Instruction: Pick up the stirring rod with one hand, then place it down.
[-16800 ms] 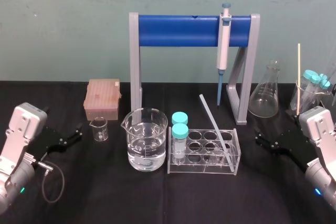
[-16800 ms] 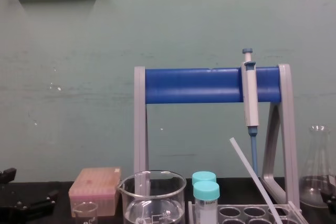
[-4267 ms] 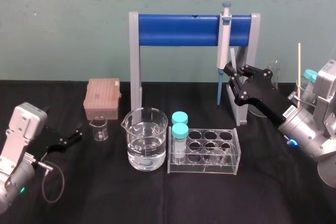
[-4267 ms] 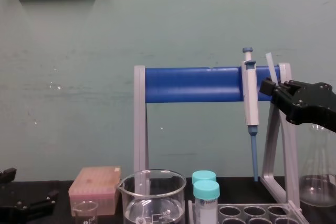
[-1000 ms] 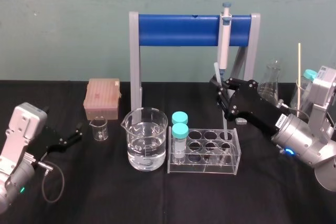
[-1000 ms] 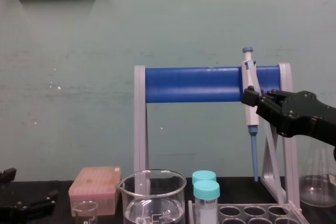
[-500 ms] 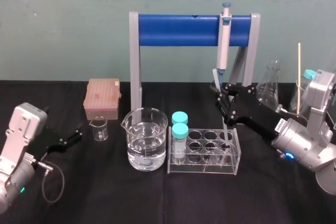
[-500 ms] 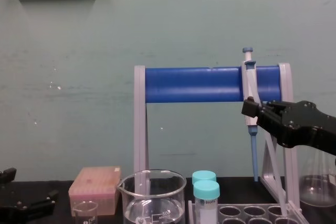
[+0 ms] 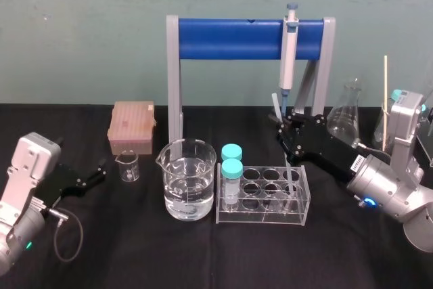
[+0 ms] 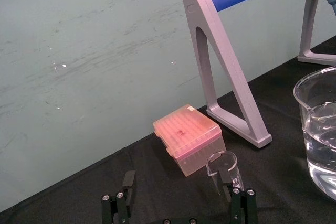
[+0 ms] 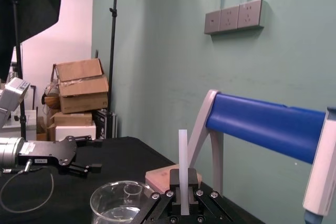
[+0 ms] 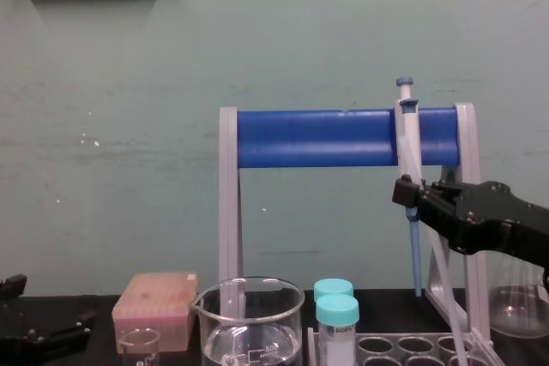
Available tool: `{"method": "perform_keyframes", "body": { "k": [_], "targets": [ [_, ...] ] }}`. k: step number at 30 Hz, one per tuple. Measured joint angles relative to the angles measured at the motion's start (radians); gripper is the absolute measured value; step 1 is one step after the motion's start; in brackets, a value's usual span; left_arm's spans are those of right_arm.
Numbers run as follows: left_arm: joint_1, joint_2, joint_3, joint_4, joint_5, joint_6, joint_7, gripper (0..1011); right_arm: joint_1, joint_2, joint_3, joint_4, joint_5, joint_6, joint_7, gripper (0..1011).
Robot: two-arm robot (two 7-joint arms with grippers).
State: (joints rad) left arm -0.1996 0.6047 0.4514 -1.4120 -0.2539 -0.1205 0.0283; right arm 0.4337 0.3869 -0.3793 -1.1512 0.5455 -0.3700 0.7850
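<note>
right gripper [image 9: 285, 130] is black and chunky, and it is squeezed tight on the stirring rod [image 11: 182, 153]. it holds the thin whitish glass stick a bit below its top end, so a short piece pokes up past the fingers and a long piece hangs down under them. the gripper is up in the air, above the right end of the clear test tube rack [image 9: 262, 213] and near the blue tip of the pipette [image 9: 288, 52]. the rod is not straight up. it tilts, with its top leaning to the robot's left and its low end more to the right. the low end goes down into the right end of the rack. i cannot tell which hole it is in, or if it touches the bottom. the pipette hangs on the blue stand [image 9: 230, 38] behind the rack. two tubes with teal caps [image 9: 232, 160] stand in the left end of the rack. a big beaker [image 9: 189, 181] with water in it sits just beside the rack, on its left. a small beaker [image 9: 127, 166] and a pink tip box [image 9: 132, 126] are farther left. a glass flask [image 9: 342, 118] stands behind the right arm. left gripper [image 9: 99, 172] rests low at the left side of the black table [image 9: 203, 255], near the small beaker, with its fingers spread wide.
</note>
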Motion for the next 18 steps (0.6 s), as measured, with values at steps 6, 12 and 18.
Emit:
{"method": "perform_keyframes", "body": {
  "k": [6,12,18],
  "targets": [
    [0.000,0.000,0.000,0.000,0.000,0.000,0.000,1000,0.009,-0.005,-0.006,0.023,0.011,0.020,0.009,72],
    [0.000,0.000,0.000,0.000,0.000,0.000,0.000,1000,0.015,-0.008,-0.014,0.044,0.013,0.033,0.015,72],
    [0.000,0.000,0.000,0.000,0.000,0.000,0.000,1000,0.023,-0.012,-0.023,0.068,0.011,0.036,0.017,72]
  ]
}}
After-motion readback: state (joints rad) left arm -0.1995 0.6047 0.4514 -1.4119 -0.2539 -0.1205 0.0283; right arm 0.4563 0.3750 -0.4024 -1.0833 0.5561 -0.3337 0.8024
